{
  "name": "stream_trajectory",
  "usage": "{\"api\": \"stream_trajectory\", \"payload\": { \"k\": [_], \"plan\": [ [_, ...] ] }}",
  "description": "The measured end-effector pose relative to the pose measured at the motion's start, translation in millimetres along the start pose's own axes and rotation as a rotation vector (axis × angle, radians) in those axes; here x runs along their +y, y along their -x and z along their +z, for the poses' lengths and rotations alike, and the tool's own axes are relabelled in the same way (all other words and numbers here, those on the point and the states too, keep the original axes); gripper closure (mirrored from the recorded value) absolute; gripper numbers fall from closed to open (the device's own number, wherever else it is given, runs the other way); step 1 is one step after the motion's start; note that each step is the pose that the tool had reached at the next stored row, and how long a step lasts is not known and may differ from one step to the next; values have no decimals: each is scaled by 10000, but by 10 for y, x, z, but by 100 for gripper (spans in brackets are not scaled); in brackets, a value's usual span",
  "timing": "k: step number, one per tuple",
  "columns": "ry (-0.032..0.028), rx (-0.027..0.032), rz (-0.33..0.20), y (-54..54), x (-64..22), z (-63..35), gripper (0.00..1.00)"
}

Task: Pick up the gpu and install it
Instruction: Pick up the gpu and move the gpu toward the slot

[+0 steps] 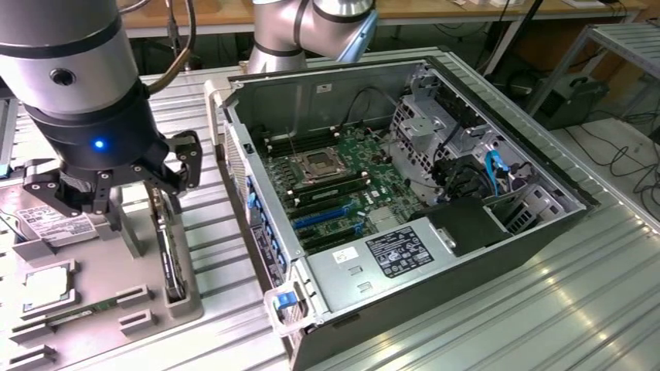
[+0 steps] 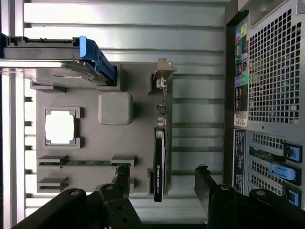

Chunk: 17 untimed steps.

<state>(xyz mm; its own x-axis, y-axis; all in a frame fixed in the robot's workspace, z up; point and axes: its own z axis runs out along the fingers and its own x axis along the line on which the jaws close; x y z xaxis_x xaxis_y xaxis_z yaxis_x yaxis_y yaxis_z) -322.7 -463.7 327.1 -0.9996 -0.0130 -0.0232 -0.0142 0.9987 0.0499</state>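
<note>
**— First:** Jaws were spread as wide as they go and held nothing. They hovered over the gray tray [image 1: 103, 267] on the table [image 1: 577, 309]. Where was the gpu?

**— Second:** The gpu [image 2: 159, 164] stood on its edge in the tray's slots, untouched, just beside the open computer case [image 1: 413, 193]. Seen from the wrist, it ran between the two fingertips [image 2: 122, 177], with its silver bracket [image 2: 163, 71] at the end away from them.

**— First:** What could have gone wrong from there?

**— Second:** The card looked thin. A descent slightly off line could have set a fingertip on its top edge instead of past it, and pressed it hard into the holder.

**— First:** And the neighbours?

**— Second:** The memory stick [image 2: 86, 162] and its small blocks lay near one fingertip, so jaws that wide might have clipped them. The hard drive [image 2: 52, 71] sat farther off. I also judged that a grip near one end could have let the card tilt, or let the bracket snag on its slot.
</note>
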Motion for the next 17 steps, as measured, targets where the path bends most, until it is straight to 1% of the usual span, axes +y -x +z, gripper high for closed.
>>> {"api": "stream_trajectory", "payload": {
  "k": [2, 4, 9, 17],
  "plan": [
    [0, 11, -41, -3, -20, 36, 34],
    [2, 11, -43, -5, -30, 71, 34],
    [2, 11, -44, -7, -38, 187, 34],
    [8, 10, -43, -11, -45, 331, 34]
  ]
}}
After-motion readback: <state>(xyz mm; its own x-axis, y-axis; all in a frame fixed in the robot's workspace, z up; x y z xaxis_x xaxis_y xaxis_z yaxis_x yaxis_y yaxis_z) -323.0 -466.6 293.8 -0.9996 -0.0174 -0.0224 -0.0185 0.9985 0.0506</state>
